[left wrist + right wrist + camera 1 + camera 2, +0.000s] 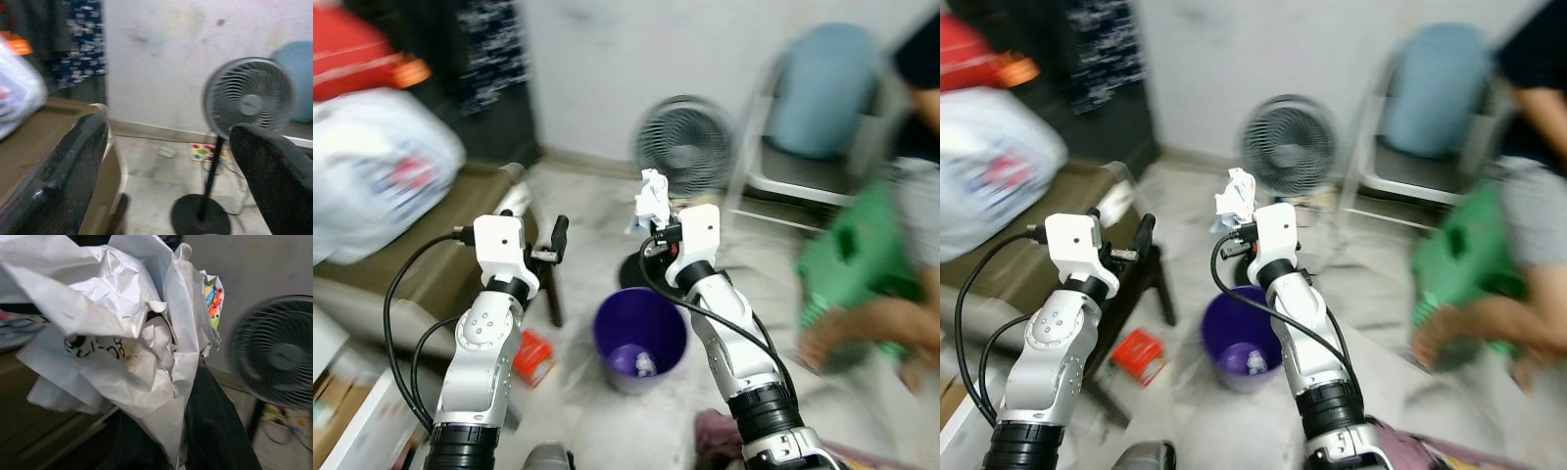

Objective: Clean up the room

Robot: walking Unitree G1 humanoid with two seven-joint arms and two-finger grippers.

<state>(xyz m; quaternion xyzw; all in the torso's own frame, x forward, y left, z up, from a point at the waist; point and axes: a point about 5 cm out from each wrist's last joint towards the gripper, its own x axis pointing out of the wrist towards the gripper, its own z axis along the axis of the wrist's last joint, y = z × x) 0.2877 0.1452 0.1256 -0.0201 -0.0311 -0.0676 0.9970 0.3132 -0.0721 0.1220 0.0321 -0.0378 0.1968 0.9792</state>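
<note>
Overhead, right gripper [653, 201] jaws clamp crumpled paper [122, 338] above purple bin [639, 338] — left gripper [166, 161] jaws wide, empty.

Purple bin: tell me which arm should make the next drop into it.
Right. The right gripper already holds the crumpled paper, raised just beyond the purple bin. The left gripper is open and empty, farther to the side.

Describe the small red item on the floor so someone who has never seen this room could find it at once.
Start at the purple bucket standing on the pale floor between the robot's two arms. Beside it, toward the robot's left, past a dark furniture leg, lies the small red packet, flat on the floor. It is the one bright red thing at floor level; the scrap inside the bucket is white.
</note>
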